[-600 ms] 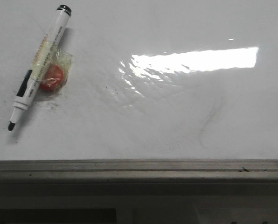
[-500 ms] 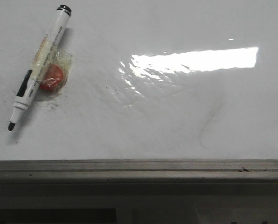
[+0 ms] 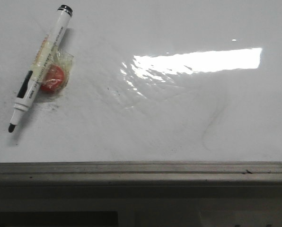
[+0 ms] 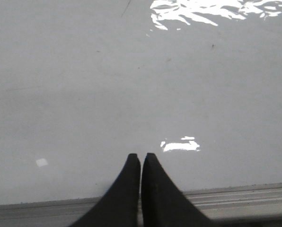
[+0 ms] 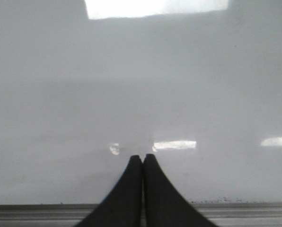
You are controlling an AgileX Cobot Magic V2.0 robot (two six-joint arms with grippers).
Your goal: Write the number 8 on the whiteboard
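- The whiteboard [image 3: 179, 123] fills the front view, a glossy white surface with a bright glare patch [image 3: 198, 61] right of centre and faint grey smears [image 3: 212, 125] toward the lower right.
- Its grey metal edge rail [image 3: 141, 171] runs along the near side.
- No drawn figure 8 can be seen on the board in any view; only smudges and small specks mark it.
- A white marker pen [image 3: 39, 66] lies flat on the board at the far left, set on a slant, its black tip [image 3: 11, 127] uncapped and pointing toward the rail, its black end cap [image 3: 65, 9] away from it.
- A small red round object [image 3: 52, 78] wrapped in clear film lies touching the marker's barrel on its right side.
- No container is in sight.
- The left gripper [image 4: 141, 161] hangs just over the board near the rail, its two black fingers pressed together with only a hairline gap, gripping nothing.
- The right gripper [image 5: 142, 160] is posed the same way above bare board beside the rail, fingers closed tip to tip and empty.
- Neither gripper appears in the front view.
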